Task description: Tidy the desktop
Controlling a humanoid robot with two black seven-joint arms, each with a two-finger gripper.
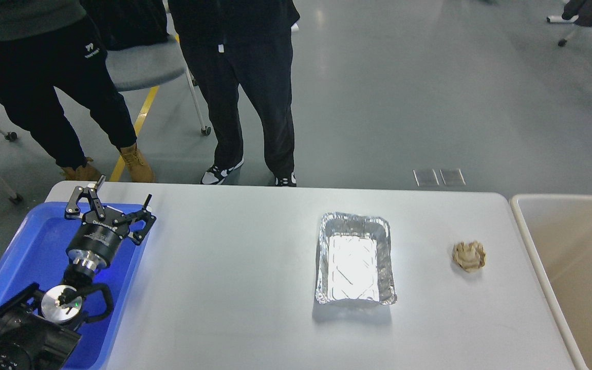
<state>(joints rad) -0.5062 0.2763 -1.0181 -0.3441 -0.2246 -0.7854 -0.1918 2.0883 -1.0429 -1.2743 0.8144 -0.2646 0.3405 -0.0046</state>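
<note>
Grey workshop flooring, marked by a yellow line (pixel 136 121), stretches behind a white table (pixel 234 288) whose long axis runs left to right across the head view, its rounded far corners visible and its near edge cut off by the frame. Two people in dark trousers (pixel 255 87) stand just beyond its far edge, beside a grey wheeled chair (pixel 142 64). The robot's left end effector (pixel 113 205) hovers above a blue plastic tray (pixel 29 257) at the table's left end, its two fingers spread apart and holding nothing. An empty foil tray (pixel 356 259) sits right of the table's centre, its long side running near to far, well apart from the end effector. A crumpled brownish paper wad (pixel 469 255) lies near the tray's right. A beige bin (pixel 578 267) stands against the table's right edge.
</note>
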